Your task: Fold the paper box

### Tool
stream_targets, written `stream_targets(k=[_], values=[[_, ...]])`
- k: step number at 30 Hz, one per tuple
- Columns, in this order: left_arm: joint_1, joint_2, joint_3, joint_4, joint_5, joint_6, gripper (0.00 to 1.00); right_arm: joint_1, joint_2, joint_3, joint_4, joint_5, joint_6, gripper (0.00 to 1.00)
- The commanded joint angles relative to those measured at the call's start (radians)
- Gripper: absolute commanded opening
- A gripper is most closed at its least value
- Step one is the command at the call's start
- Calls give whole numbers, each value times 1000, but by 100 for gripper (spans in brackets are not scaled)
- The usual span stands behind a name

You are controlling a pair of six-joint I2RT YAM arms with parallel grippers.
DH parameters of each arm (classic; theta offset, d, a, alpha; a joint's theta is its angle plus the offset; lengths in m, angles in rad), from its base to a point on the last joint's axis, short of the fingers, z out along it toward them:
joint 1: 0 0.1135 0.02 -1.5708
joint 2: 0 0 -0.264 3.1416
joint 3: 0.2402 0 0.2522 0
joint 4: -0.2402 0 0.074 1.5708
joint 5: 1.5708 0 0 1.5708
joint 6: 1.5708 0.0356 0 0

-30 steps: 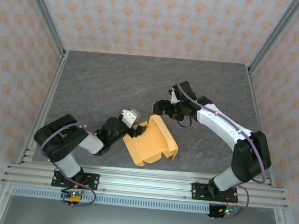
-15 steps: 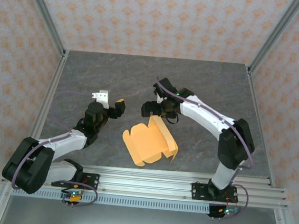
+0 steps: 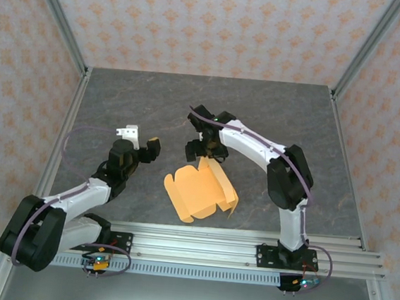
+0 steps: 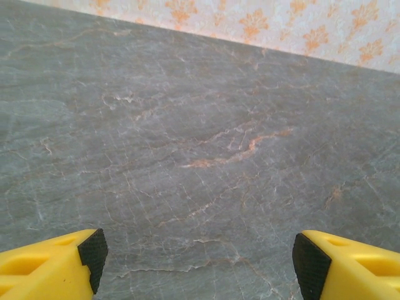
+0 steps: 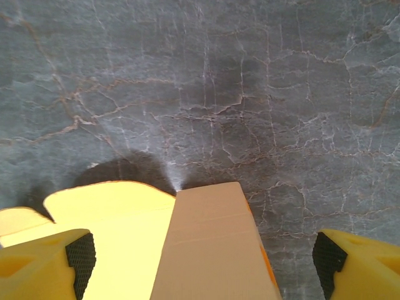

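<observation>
Top external: we see the box (image 3: 200, 189) near the middle front of the table (image 3: 120, 100). It is a half-formed orange sheet, flat on its left, with a raised panel (image 3: 221, 184) standing along its right side.
Box axis: the raised panel slants from the far end down toward the near right, and the flat part spreads out to its left.
Right wrist: the panel's far end sits midway between our fingers (image 5: 44, 262) and points away from the camera.
Right gripper (image 3: 199, 148): jaws spread wide, nothing held. It hangs over the box's far tip; we cannot tell whether it touches the card.
Left gripper (image 3: 140, 141): jaws also wide, nothing between them. It stands apart to the left of the box, aimed at bare table.
Nearer arm: the right, clearly.
Step, as we judge: the box is not yet folded, and the next hold likely falls to the right gripper on the panel's far end.
What it turns on: the panel lies lengthwise between the fingers, so closing would pinch its two faces if they come down on either side.
Risk: thin card may buckle, or the sheet may slide.
</observation>
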Motion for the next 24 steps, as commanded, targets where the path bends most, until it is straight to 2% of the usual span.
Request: stream_targets(k=[1, 8, 12, 15, 24], values=[[35, -21, -27, -9, 3, -20, 82, 1, 41, 48, -64, 11, -43, 91], [63, -26, -21, -32, 12, -39, 82, 13, 105, 85, -104, 21, -92, 84], [68, -41, -28, -35, 8, -41, 82, 13, 144, 111, -129, 55, -122, 77], [72, -55, -30, -41, 8, -43, 82, 13, 171, 126, -143, 37, -142, 67], [82, -94, -48, -48, -12, -52, 82, 13, 199, 123, -159, 46, -190, 54]])
